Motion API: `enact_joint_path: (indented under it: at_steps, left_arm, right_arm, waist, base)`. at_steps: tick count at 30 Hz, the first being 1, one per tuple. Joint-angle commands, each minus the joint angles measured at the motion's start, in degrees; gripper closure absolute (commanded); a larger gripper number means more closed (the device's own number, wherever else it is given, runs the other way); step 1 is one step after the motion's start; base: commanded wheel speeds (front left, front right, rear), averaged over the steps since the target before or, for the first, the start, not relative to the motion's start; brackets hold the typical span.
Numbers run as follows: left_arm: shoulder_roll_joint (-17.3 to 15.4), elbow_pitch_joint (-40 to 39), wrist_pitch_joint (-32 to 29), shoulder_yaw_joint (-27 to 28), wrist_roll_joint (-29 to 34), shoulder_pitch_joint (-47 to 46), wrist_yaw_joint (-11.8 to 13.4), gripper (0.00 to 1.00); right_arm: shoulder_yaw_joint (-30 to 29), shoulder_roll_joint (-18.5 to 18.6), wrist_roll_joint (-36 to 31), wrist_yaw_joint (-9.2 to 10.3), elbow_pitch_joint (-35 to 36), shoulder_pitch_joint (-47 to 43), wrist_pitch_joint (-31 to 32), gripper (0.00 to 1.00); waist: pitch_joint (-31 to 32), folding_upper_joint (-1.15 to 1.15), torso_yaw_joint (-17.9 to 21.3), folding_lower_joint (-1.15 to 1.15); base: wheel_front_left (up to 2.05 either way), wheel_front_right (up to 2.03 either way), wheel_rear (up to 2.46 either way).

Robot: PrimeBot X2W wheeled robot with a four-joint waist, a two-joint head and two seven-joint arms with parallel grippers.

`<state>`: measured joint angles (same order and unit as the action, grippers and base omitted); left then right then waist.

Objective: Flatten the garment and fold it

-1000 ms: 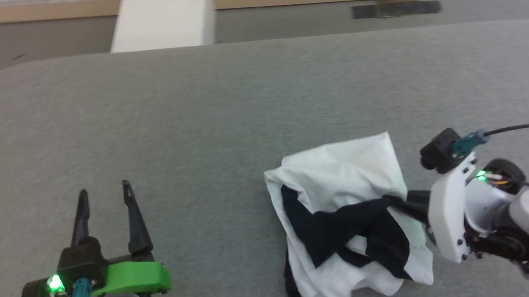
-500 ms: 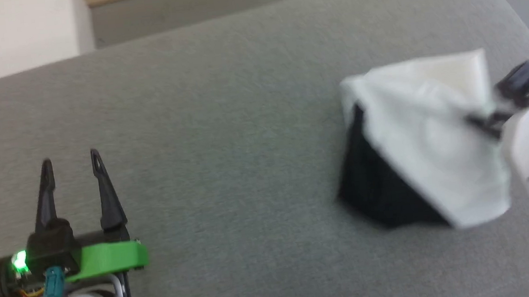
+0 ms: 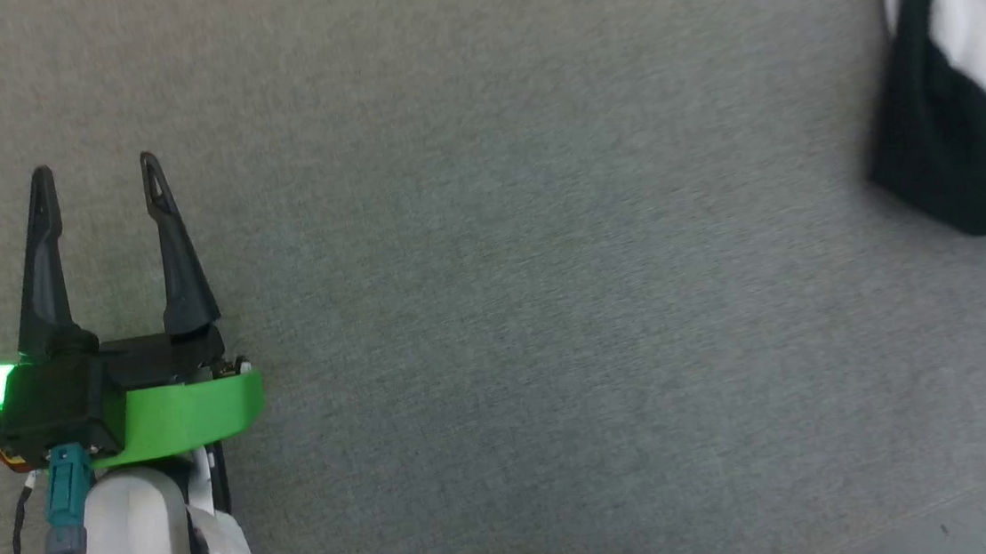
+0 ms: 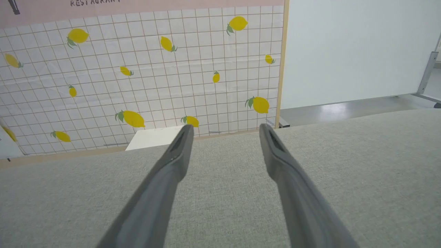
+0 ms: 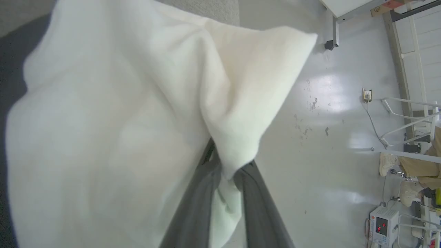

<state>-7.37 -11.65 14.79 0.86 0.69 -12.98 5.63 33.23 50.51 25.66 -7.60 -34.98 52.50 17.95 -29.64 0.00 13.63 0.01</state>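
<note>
While right pincer [image 5: 229, 167] pinches a white fold of the garment [image 5: 113, 113] | left pincer [image 3: 95, 169] wide, empty, lower left | step: flattening | next: spread it over desk [image 3: 501, 267]

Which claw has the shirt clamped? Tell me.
The right claw: it is shut on a fold of the white garment. The left claw stands open over the grey surface, holding nothing.

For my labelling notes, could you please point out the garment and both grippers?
garment [image 3: 950, 148], head view, on its black part.
left gripper [image 3: 94, 167], head view, midway between its open fingertips.
right gripper [image 5: 228, 170], right wrist view, between fingertips pinching the garment.
</note>
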Motion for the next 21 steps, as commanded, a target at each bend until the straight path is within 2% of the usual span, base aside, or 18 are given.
enact_joint_path:
  at_steps: [1,4,8,9,15,21]
  left_arm:
    - [-0.6,-0.6,0.2,-0.2,0.3,-1.2,0.4,0.00]
    - [-0.5,-1.3,0.2,-0.7,0.2,-1.6,0.7,0.00]
    - [-0.3,-1.6,0.2,-1.3,0.1,-1.6,1.2,0.00]
    - [-0.2,-1.5,0.2,-1.3,0.0,-1.4,1.3,0.00]
    - [0.4,0.3,0.2,-0.7,-1.1,1.2,2.6,0.00]
    - [1.1,2.5,0.2,0.3,-2.4,5.2,3.2,0.00]
  right_arm:
    - [-0.4,-0.4,-1.1,0.11,-1.6,1.7,-0.6,1.00]
    - [-1.2,-0.9,-3.3,0.11,-4.6,3.7,-1.7,1.00]
    - [-5.6,-4.5,-2.0,0.11,-9.7,4.5,-2.5,1.00]
    - [-6.1,-5.0,-2.7,0.11,-10.7,4.6,-2.7,0.00]
    - [-10.0,-7.1,-7.0,0.11,-12.7,4.1,-9.3,0.00]
    - [-16.8,-10.2,-12.2,0.11,-9.3,3.4,-22.6,0.00]
  waist:
    - [-4.9,0.00,-2.3,-0.01]
    - [-5.4,0.00,-2.7,-0.01]
    - [-4.6,0.00,-3.1,-0.01]
    - [-4.0,0.00,-3.1,-0.01]
    - [3.0,0.00,-3.6,-0.01]
    - [10.5,0.00,-5.3,-0.01]
  base:
    - [0.00,0.00,0.00]
    - [0.00,0.00,0.00]
    - [0.00,0.00,0.00]
    - [0.00,0.00,0.00]
    - [0.00,0.00,0.00]
    - [0.00,0.00,0.00]
